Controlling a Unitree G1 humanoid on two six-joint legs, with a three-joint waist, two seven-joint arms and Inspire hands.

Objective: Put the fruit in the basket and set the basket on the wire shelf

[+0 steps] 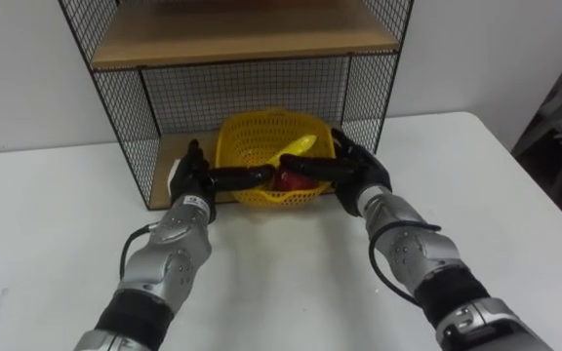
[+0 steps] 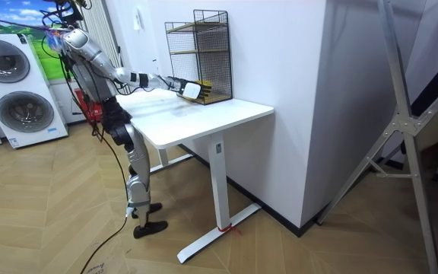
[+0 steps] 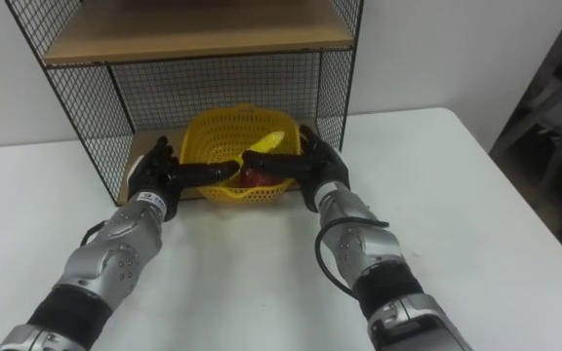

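The yellow basket [image 1: 245, 146] sits on the lower wooden board [image 1: 163, 164] of the wire shelf [image 1: 128, 115], its front wall close to the board's front edge, so it looks set down but not pushed deep. A banana [image 1: 297, 148] and a red fruit [image 1: 287, 181] lie inside it, which suggests the loading is done. The left robot hand [image 1: 194, 179] and the right robot hand [image 1: 355, 168] flank the basket, with thumbs stretched nearly straight across its front wall and fingers beside its sides. This looks like a two-sided press that steadies and slides the basket, not a curled grip. The shelf stands at the back of the white table [image 1: 281, 273], so the robot has to reach with both arms extended.
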